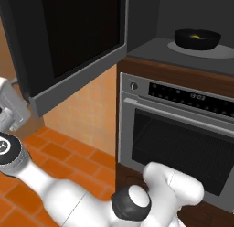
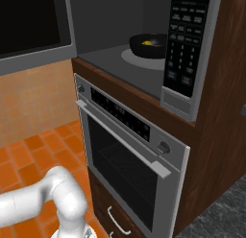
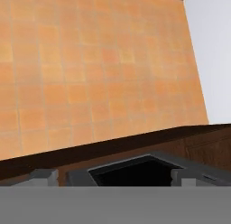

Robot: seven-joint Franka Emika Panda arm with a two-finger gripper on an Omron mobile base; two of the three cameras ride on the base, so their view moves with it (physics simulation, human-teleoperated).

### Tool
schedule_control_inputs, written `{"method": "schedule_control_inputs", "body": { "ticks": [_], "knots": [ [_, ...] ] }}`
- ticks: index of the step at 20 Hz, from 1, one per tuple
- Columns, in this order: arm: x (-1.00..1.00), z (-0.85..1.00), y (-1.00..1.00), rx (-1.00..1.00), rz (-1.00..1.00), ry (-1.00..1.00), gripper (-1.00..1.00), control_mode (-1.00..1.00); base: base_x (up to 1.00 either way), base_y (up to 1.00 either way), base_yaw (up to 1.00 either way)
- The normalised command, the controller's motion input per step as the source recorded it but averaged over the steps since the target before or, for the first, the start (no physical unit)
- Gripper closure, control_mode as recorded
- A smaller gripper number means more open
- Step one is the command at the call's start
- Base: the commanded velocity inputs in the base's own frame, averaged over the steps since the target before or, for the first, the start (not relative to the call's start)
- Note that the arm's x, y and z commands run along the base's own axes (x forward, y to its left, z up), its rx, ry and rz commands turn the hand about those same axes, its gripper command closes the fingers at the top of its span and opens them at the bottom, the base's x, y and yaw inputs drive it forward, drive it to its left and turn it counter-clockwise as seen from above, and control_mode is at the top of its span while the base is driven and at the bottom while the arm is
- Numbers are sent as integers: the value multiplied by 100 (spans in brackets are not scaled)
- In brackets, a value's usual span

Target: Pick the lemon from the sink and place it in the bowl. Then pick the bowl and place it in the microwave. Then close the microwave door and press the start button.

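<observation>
Lemon (image 1: 196, 37) in bowl (image 1: 197, 39) inside microwave (image 2: 144, 35), door (image 1: 68, 43) ajar, gripper (image 3: 113, 175) spread, elsewhere.

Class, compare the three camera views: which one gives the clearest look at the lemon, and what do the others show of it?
The right base view: the lemon shows as a bright yellow patch inside the black bowl on the microwave's turntable. The left base view shows a smaller yellow sliver over the bowl's rim. The hand view faces an orange tiled wall.

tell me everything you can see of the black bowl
The bowl is wide, shallow and round, glossy black as if glazed. It sits upright on the pale round turntable inside the microwave, whose door stands open. The small yellow lemon lies inside it. Nothing else touches it.
</observation>
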Motion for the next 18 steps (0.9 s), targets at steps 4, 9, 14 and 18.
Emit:
{"method": "schedule_control_inputs", "body": {
  "ticks": [4,9,14,18],
  "knots": [
    [0,41,-30,3,-11,-12,-100,-100,0,0,0],
    [-32,53,-55,10,-4,-11,-100,-100,0,0,0],
    [-63,29,-86,18,0,-4,-100,-100,0,0,0],
    [-71,20,-89,19,0,-1,-100,-100,0,0,0]
  ]
}}
